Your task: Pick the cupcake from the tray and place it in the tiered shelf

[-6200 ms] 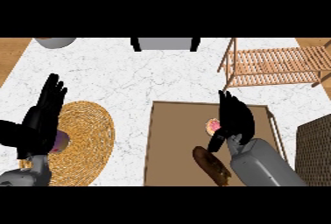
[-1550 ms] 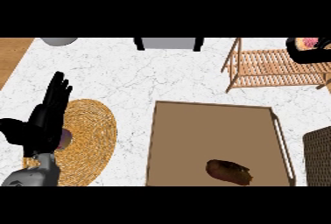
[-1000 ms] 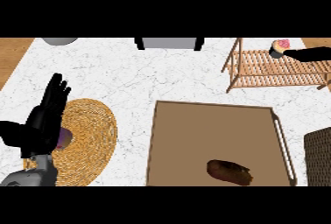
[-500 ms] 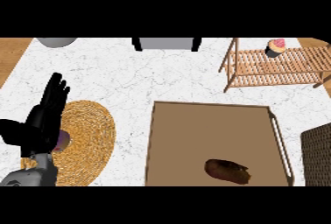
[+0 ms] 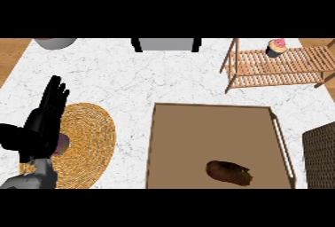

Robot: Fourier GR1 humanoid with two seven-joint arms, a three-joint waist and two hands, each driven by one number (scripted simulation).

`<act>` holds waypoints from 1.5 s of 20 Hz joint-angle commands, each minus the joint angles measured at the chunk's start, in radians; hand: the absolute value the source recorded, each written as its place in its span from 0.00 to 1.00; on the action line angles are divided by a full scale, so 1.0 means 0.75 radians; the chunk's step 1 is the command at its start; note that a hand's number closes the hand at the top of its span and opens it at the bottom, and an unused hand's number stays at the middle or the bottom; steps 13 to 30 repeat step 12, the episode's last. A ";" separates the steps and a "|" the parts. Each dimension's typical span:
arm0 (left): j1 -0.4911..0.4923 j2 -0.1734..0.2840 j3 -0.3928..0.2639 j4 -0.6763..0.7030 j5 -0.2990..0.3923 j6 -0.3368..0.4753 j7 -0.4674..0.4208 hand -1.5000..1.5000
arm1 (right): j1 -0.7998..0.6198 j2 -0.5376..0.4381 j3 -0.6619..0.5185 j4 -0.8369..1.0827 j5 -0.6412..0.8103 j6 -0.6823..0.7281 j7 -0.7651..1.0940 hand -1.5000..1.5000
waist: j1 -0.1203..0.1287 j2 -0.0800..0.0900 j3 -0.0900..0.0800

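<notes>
Since the earlier frames, right hand gone from view entirely; cupcake (image 5: 276, 47) that it carried from the tray (image 5: 196, 133) now stands alone on the tiered shelf (image 5: 281, 67), top level, toward the far edge, roughly mid-width. Left hand (image 5: 44, 119) unchanged.

Cupcake look: small, dark wrapper at the base, pink frosting on top with a light patch. Stands upright, frosting end up, wrapper down on the slats. Seen steeply from above, so it reads as a short stub; long axis is vertical, no visible lean. Roundish, so no sideways heading to give.

Shelf: light wood slats, thin legs, at the desk's (image 5: 131, 84) far right corner, well apart from the tray.

Tray: brown, rectangular, raised rim, sits near the middle-right of the white marbled desk. Dark brown oblong item (image 5: 229, 172) lies in its near-right part, long axis running left-far to right-near; cannot tell what it is.

Left hand: at the view's left edge, fingers straight and apart, pointing up-screen, holding nothing, over a round woven mat (image 5: 88, 142). Small pinkish thing just beside the palm, mostly hidden.

Dark woven item (image 5: 322, 155) at right edge. Grey round vessel (image 5: 53, 42) far left, grey box (image 5: 167, 44) far centre.
</notes>
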 commanded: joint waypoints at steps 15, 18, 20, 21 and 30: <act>-0.059 -0.059 -0.048 0.026 -0.059 0.040 0.008 0.50 | 0.337 -0.264 -0.140 0.188 -0.198 0.389 -0.318 0.00 | 0.013 0.009 0.003; -0.059 -0.059 -0.048 0.026 -0.059 0.040 0.008 0.50 | 0.337 -0.264 -0.140 0.188 -0.198 0.389 -0.318 0.00 | 0.013 0.009 0.003; -0.059 -0.059 -0.048 0.026 -0.059 0.040 0.008 0.50 | 0.337 -0.264 -0.140 0.188 -0.198 0.389 -0.318 0.00 | 0.013 0.009 0.003; -0.059 -0.059 -0.048 0.026 -0.059 0.040 0.008 0.50 | 0.337 -0.264 -0.140 0.188 -0.198 0.389 -0.318 0.00 | 0.013 0.009 0.003; -0.059 -0.059 -0.048 0.026 -0.059 0.040 0.008 0.50 | 0.337 -0.264 -0.140 0.188 -0.198 0.389 -0.318 0.00 | 0.013 0.009 0.003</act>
